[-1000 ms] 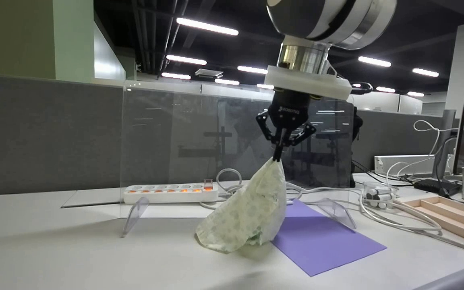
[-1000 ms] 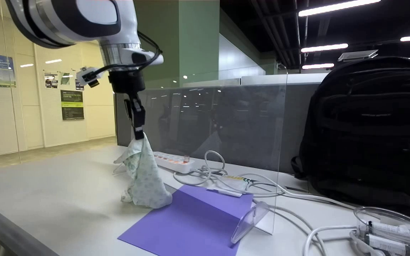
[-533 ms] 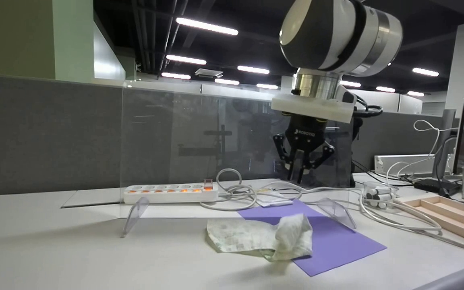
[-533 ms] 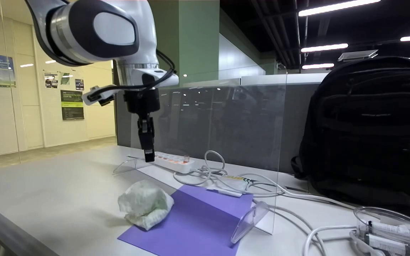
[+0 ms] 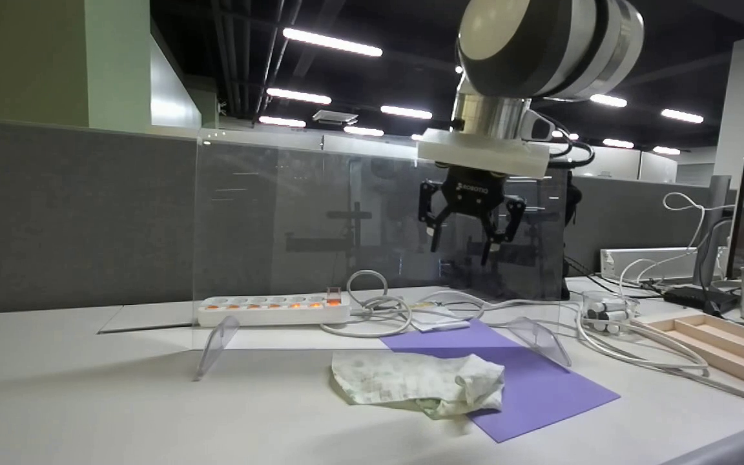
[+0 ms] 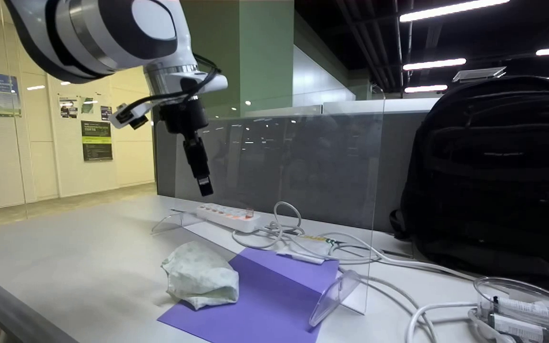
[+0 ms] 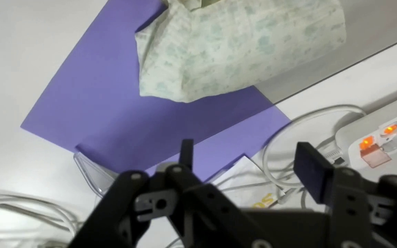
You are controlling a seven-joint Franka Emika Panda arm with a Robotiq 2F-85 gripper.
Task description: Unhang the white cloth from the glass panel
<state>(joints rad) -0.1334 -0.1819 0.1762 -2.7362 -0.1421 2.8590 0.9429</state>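
Nearest: faintly spotted off-white fabric cloth (image 5: 404,380), crumpled, partly on white tabletop (image 5: 120,400), partly on flat purple rectangular mat (image 5: 546,394), slumped because nothing holds it up. Above: slim black fingers (image 7: 310,172) spread apart, gripping nothing, probably to leave cloth there. Farther, between cloth and tabletop's far edge: clear rectangular glass panel (image 5: 268,219), cloth off it, kept upright by small transparent feet (image 5: 218,342). Unhanging looks done.

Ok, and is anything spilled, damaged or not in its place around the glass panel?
I see no spill or damage. Only untidy: the white cloth lies rumpled, partly on the purple mat, partly off it; that mat sits askew, not square with the glass panel; and the pale cables behind the panel look tangled.
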